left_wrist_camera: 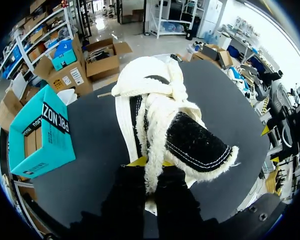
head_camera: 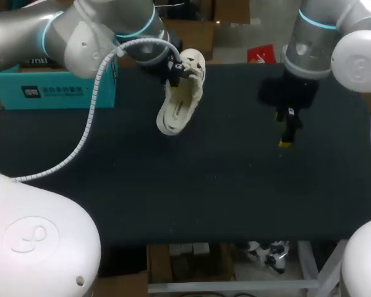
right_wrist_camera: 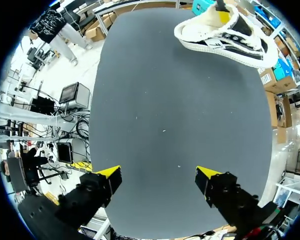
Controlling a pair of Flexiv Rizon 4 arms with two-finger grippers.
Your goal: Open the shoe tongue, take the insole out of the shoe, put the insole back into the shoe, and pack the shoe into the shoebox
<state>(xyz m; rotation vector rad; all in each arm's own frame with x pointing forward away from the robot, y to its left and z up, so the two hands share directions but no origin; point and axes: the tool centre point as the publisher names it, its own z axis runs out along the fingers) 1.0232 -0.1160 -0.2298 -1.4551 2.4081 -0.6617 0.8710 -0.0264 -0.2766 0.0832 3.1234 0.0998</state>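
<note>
One cream shoe (head_camera: 180, 102) hangs heel-down from the left gripper (left_wrist_camera: 150, 163), which is clamped on its fleecy collar, over the table (head_camera: 222, 192) near the teal shoebox (head_camera: 55, 91). The right gripper (right_wrist_camera: 159, 176) hovers well apart, jaws spread wide.

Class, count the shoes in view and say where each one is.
1. The shoe is held by the left hand over the table's far side, near the teal shoebox. Another may be hidden inside that box.
</note>
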